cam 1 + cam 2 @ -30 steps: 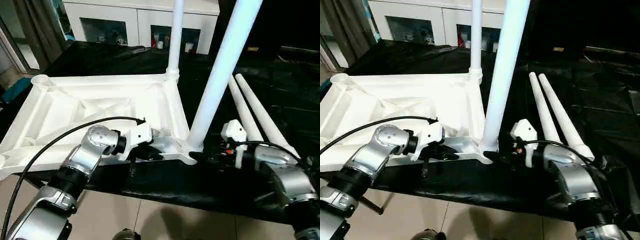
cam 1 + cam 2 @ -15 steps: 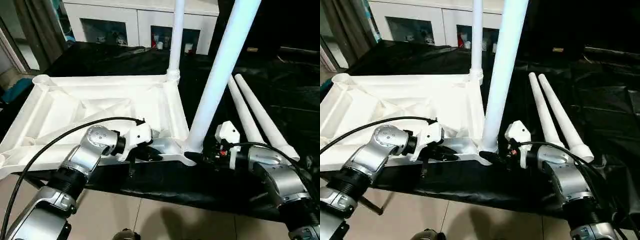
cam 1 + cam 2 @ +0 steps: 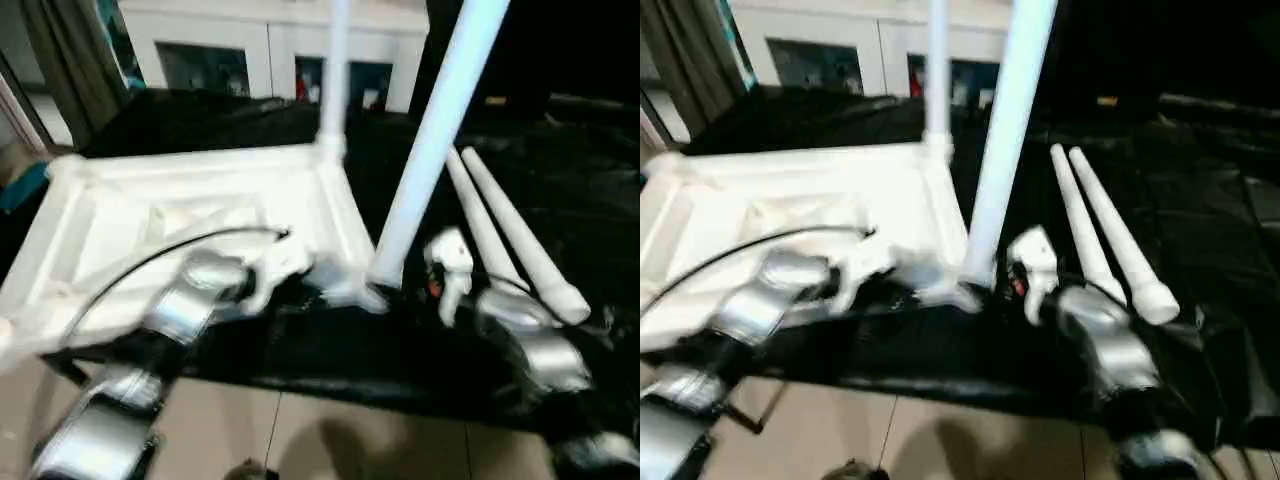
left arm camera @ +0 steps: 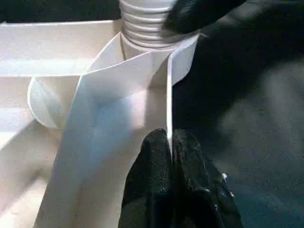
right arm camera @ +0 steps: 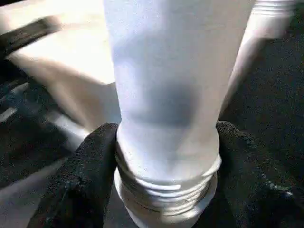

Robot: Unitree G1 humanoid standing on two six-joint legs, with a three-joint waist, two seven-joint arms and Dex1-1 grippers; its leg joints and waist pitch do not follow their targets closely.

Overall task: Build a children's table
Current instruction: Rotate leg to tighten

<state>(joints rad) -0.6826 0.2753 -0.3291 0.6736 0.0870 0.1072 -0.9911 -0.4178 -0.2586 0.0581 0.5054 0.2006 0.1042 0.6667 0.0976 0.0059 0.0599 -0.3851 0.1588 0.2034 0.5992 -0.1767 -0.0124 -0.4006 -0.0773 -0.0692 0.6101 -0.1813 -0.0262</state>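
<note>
The white table top (image 3: 150,200) lies upside down on a black-covered surface. One leg (image 3: 335,70) stands in its far right corner socket and a second leg (image 3: 430,130) stands in the near right socket. Two more legs (image 3: 510,235) lie side by side to the right. My left gripper (image 4: 170,137) is shut on the thin rim wall (image 4: 142,80) of the top, just short of that near socket. My right gripper (image 5: 167,130) clasps the threaded base of the near leg (image 5: 166,85), one black finger (image 5: 90,175) pressed on each side.
A white cabinet with glass doors (image 3: 270,50) stands behind the work surface. Black sheeting (image 3: 560,140) covers the surface to the right. The tiled floor (image 3: 300,440) shows below the near edge, and a dark curtain (image 3: 60,70) hangs at the far left.
My right gripper has moved left to the near leg's base and its fingers have closed in around it. The left gripper stays on the rim. The camera itself has shifted.
</note>
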